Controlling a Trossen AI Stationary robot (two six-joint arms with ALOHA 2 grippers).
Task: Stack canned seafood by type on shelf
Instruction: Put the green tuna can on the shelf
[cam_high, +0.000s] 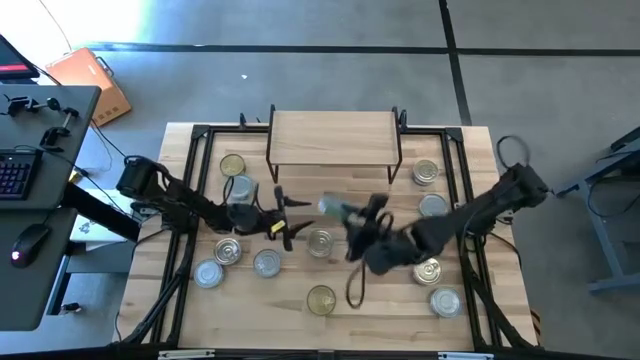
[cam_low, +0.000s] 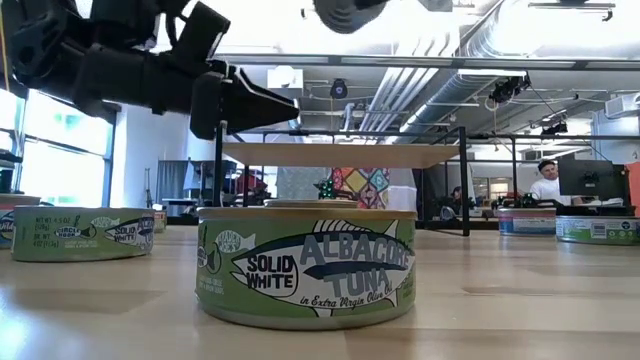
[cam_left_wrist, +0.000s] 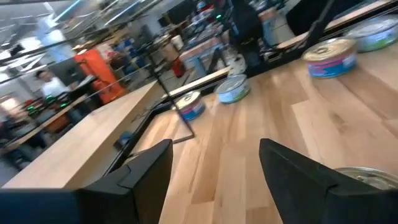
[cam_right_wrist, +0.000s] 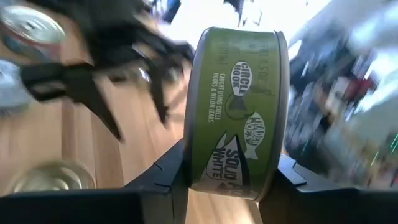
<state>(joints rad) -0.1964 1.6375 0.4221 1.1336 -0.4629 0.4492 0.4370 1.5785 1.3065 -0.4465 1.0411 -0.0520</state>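
Above the middle of the counter (cam_high: 300, 320), the chief danger is a clash: both arms reach inward and their end effectors sit near each other, just in front of the shelf (cam_high: 333, 135), so a careless swing toward it could knock one arm against the other. A lesser risk, I judge, is the green tin (cam_right_wrist: 236, 112) slipping, since it is pinched on edge and tilted, and could drop onto the loose tins (cam_high: 267, 262) below.

Right arm stretches in from the counter's right side, its end effector (cam_high: 345, 212) raised and clamped on that green tin. Left arm comes in from the left, its end effector (cam_high: 283, 215) spread wide and empty, fingers (cam_left_wrist: 298, 180) pointing across the front of the bare shelf toward the right gripper.
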